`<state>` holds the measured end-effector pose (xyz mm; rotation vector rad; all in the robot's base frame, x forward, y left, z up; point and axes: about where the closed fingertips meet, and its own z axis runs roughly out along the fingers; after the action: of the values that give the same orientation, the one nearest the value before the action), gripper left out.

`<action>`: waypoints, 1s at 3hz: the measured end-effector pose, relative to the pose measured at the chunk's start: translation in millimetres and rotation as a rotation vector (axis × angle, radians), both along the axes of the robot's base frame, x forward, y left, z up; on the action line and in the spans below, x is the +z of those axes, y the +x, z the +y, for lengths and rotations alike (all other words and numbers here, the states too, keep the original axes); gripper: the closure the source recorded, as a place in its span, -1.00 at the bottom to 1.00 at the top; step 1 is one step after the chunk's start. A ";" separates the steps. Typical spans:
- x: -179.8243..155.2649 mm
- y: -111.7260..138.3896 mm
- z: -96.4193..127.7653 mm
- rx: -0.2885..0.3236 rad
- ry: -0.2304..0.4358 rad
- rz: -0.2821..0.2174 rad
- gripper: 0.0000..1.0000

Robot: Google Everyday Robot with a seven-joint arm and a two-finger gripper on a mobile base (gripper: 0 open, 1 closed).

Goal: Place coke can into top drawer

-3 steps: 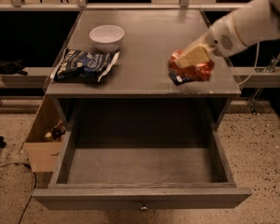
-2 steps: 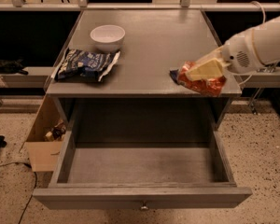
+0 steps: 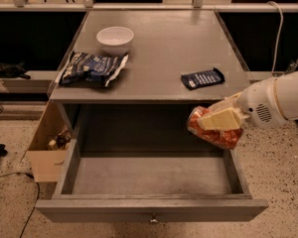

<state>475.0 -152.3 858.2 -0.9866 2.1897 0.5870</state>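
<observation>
My gripper [image 3: 214, 123] is at the end of the white arm coming in from the right. It is shut on the coke can [image 3: 216, 135], an orange-red can held tilted on its side, with one cream finger [image 3: 221, 118] across its top. The can hangs in the air below the tabletop's front edge, above the right end of the top drawer [image 3: 149, 175]. The drawer is pulled fully open, its grey inside is bare, and its small round knob [image 3: 152, 220] shows at the front panel's middle.
On the grey tabletop [image 3: 174, 43] stand a white bowl [image 3: 115, 37], a blue-and-white chip bag [image 3: 92, 68] and a flat dark-blue bar wrapper [image 3: 202, 78]. An open cardboard box [image 3: 47, 148] sits on the floor at the left. A white cable [image 3: 278, 29] hangs at the right.
The gripper has carried the can off the tabletop's right side, forward and down, to above the open drawer's right end. The bar wrapper it covered now shows.
</observation>
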 end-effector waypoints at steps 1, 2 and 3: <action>0.0 0.0 0.0 0.000 0.000 0.000 1.00; -13.7 -6.7 10.9 0.012 0.006 0.021 1.00; -46.9 -21.5 29.1 0.025 0.031 0.076 1.00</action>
<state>453.4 -123.2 811.3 -0.9917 2.2303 0.6786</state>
